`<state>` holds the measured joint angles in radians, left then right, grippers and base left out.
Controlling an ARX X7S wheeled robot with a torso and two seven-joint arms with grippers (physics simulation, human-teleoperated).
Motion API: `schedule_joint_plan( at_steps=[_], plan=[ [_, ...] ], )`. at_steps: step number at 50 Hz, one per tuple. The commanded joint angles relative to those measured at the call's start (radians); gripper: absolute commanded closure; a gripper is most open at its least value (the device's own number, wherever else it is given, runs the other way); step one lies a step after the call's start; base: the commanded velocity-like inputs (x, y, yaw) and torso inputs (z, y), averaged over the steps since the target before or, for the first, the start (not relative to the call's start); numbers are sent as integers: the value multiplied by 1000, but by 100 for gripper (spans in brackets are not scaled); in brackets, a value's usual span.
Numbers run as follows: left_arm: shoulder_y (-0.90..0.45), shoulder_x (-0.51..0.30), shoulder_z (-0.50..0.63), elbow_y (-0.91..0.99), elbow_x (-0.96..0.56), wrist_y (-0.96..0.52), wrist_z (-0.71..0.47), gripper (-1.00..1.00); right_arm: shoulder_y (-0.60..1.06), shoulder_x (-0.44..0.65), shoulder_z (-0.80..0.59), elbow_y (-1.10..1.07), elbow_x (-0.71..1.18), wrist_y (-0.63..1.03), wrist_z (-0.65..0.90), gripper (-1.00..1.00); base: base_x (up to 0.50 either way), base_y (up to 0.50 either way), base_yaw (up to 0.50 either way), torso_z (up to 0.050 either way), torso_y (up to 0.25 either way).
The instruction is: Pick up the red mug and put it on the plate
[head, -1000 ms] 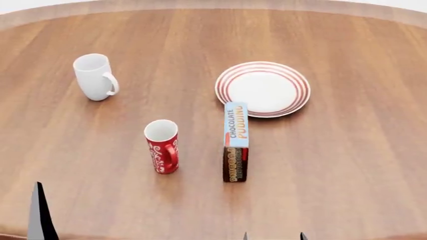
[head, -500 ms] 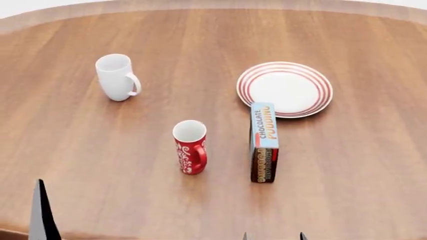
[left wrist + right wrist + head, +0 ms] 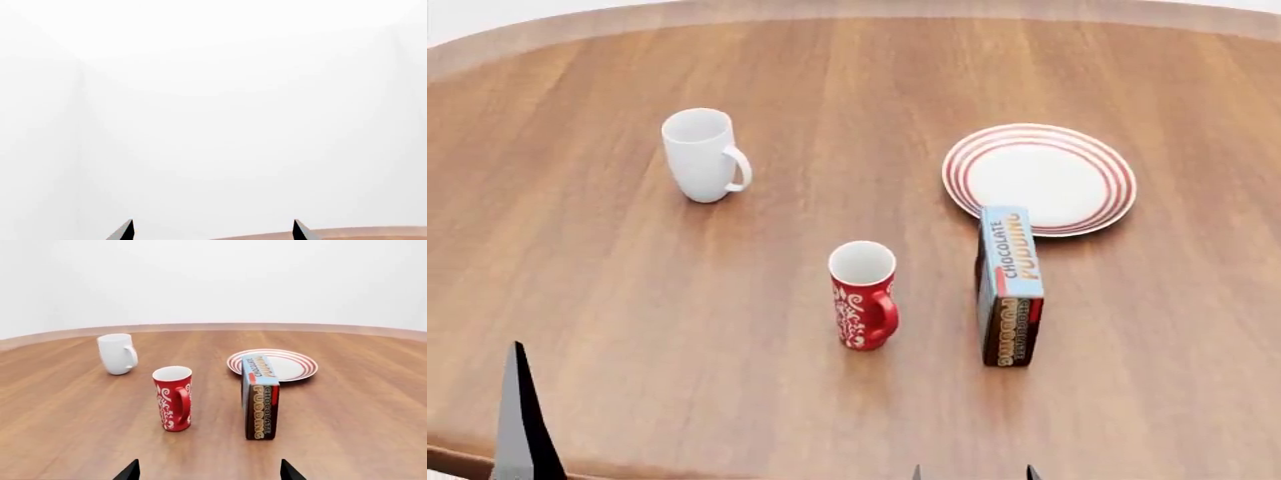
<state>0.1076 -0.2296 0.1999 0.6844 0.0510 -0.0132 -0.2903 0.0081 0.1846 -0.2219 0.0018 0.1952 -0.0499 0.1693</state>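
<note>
Red mug (image 3: pixel 864 296) upright mid-bench (image 3: pixel 694 320), plate (image 3: pixel 1040 179) far right, pudding box (image 3: pixel 1009 286) between them, white mug (image 3: pixel 703 154) far left, both grippers' jaws spread, holding nothing

**Legible text on the table**

One object carries readable lettering: the upright pudding box (image 3: pixel 1010 285). Its light-blue top face reads "CHOCOLATE PUDDING" in the head view. In the right wrist view the same box (image 3: pixel 260 396) shows "PUDDING" again, in tan letters running down its dark narrow face. Smaller print is too blurred to read.
</note>
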Motion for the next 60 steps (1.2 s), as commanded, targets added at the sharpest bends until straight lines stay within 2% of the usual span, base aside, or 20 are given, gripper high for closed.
schedule_joint_plan(
  at_steps=[1,16,60],
  plan=[
    [-7,-6,2,3,-7,-6,-6,-100,2,5,-7,-1,3,4,7,-100,0,184,0,0,0],
    [-13,-13,9,9,-10,-14,-12,-100,7,10,-13,7,10,-1,13,-100,0,166,0,0,0],
    [-18,-35,22,27,-13,-27,-36,-100,10,25,-34,12,25,-5,31,-100,27,4,0,0,0]
  ],
)
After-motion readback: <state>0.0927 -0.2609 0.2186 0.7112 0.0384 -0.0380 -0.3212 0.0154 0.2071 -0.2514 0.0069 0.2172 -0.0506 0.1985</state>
